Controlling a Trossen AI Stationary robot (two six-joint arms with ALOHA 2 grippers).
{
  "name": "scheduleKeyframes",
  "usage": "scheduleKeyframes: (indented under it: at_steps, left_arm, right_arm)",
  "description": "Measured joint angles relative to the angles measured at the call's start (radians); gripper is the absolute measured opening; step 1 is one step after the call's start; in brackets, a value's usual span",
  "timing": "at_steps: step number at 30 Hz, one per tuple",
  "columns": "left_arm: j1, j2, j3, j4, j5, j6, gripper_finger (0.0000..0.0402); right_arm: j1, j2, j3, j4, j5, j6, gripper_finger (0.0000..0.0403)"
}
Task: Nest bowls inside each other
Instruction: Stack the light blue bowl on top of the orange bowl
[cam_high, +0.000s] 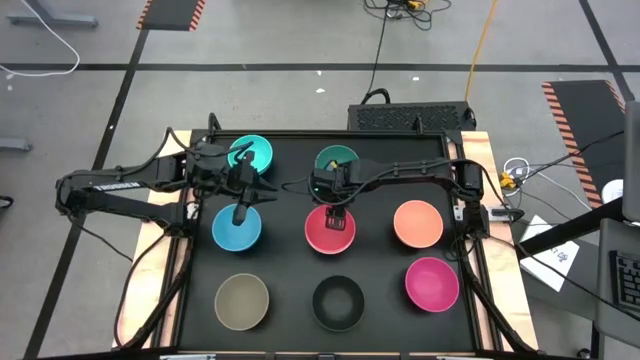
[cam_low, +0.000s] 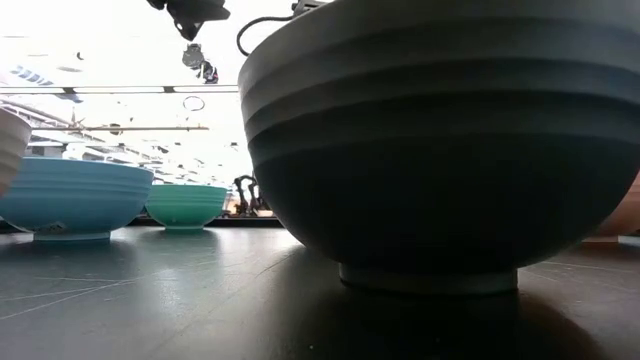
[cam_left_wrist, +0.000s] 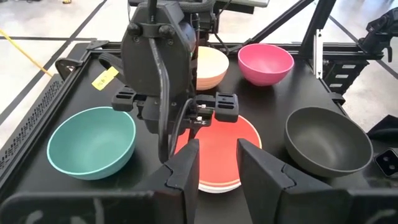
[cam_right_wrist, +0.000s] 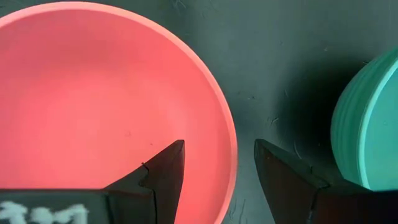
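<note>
On the black table (cam_high: 290, 265), seen from above, eight bowls sit in three rows. Far row: turquoise bowl (cam_high: 258, 152) at about 11 o'clock from the table's middle, dark green bowl (cam_high: 340, 158) near 12 o'clock, partly under the right arm. Middle row: blue bowl (cam_high: 236, 228) at 9 o'clock, red-pink bowl (cam_high: 330, 230) at centre, orange bowl (cam_high: 418, 223) at 3 o'clock. Near row: tan bowl (cam_high: 242, 301) at 7 o'clock, black bowl (cam_high: 338, 303) at 6 o'clock, magenta bowl (cam_high: 432, 283) at 4 o'clock. All stand upright and apart; none is nested in another. Right gripper (cam_right_wrist: 219, 163) hangs over the rim of the red-pink bowl on the side facing the dark green bowl; its fingers stand apart, one over the bowl's inside and one outside the rim, so they straddle the rim. Whether they touch it I cannot tell. Nothing is clamped. Left gripper (cam_high: 243, 207) hovers between the turquoise and blue bowls, over the blue bowl's far edge, pointed toward 3 o'clock at the right arm. Its fingers (cam_left_wrist: 181, 167) stand slightly apart and hold nothing. From table height the black bowl fills the foreground, with the blue and turquoise bowls farther back.
</note>
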Motion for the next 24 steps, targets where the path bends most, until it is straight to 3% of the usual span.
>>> scheduleKeyframes:
  at_steps: [20,24]
  left_arm:
    - [0.000,0.000,0.000,0.002,-0.001,-0.002,0.0108]
    - [0.000,0.000,0.000,0.002,-0.002,-0.003,0.0108]
  right_arm:
    - [0.000,-0.198,0.000,0.005,-0.007,0.005,0.0186]
    - [0.000,-0.265,0.000,-0.018,-0.007,-0.018,0.0163]
